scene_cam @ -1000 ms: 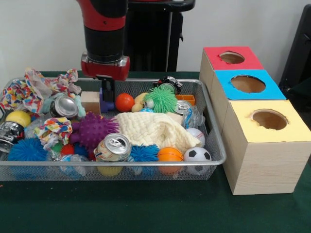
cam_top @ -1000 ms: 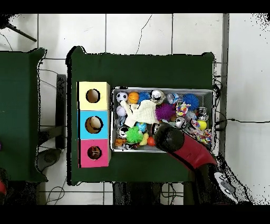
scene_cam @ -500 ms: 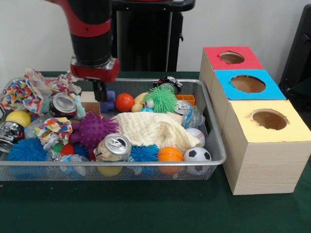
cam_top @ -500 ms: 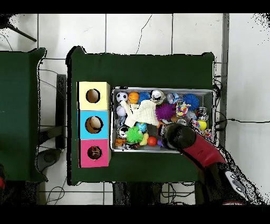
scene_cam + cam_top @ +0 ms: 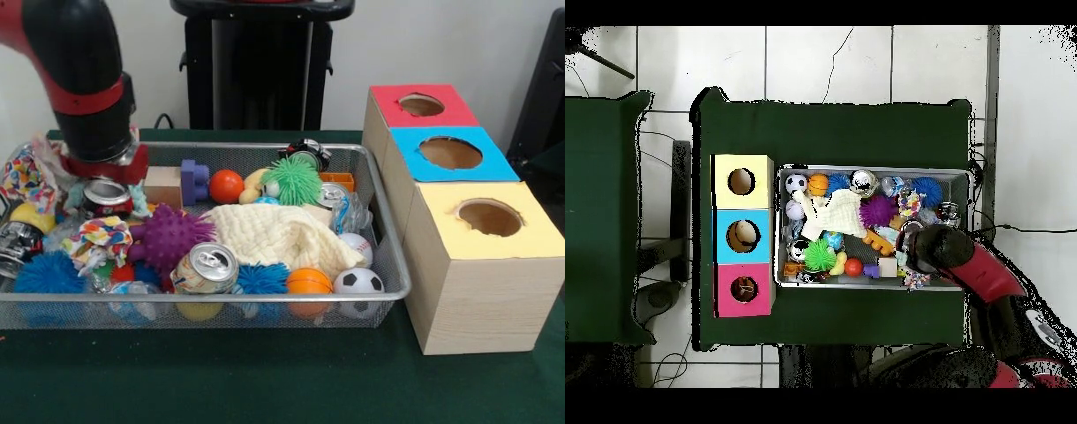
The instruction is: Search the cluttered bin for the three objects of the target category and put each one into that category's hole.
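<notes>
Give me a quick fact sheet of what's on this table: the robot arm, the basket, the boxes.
arm: red and black, down over one end of the wire basket
gripper: hidden behind the wrist, state unclear
beneath it: a red and black can and patterned cloth
basket contents: spiky purple ball, fuzzy green ball, cream cloth, soccer ball
boxes: red box, blue box, yellow box, one hole each

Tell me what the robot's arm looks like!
The arm is thick and round like a big tube. It is mostly black with a bright red band round it and a red rim at the bottom end. From above it looks red with a black tip. Its gripper is hidden.
</notes>
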Motion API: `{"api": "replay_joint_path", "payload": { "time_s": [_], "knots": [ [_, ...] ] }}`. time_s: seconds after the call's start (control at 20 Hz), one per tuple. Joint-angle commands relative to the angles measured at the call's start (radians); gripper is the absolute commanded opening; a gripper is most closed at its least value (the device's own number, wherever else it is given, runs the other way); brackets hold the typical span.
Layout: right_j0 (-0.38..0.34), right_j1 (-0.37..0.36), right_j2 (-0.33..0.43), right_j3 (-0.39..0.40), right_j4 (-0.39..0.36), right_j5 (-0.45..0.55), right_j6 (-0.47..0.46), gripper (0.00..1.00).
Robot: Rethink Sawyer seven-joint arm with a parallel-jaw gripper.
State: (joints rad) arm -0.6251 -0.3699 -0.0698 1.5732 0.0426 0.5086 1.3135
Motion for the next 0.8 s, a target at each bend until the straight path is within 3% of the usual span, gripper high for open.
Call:
{"api": "replay_joint_path", "payload": {
  "time_s": [0.05, 0.45, 0.7, 0.8],
  "knots": [
    [-0.073, 0.131, 0.156, -0.242, -0.147, 0.109, -0.206, 0.0],
    [-0.133, 0.176, 0.233, -0.29, -0.258, 0.132, -0.222, 0.0],
    [-0.166, 0.174, 0.268, -0.25, -0.314, 0.07, -0.185, 0.0],
    [-0.166, 0.188, 0.285, -0.302, -0.342, 0.11, -0.224, 0.0]
  ]
}}
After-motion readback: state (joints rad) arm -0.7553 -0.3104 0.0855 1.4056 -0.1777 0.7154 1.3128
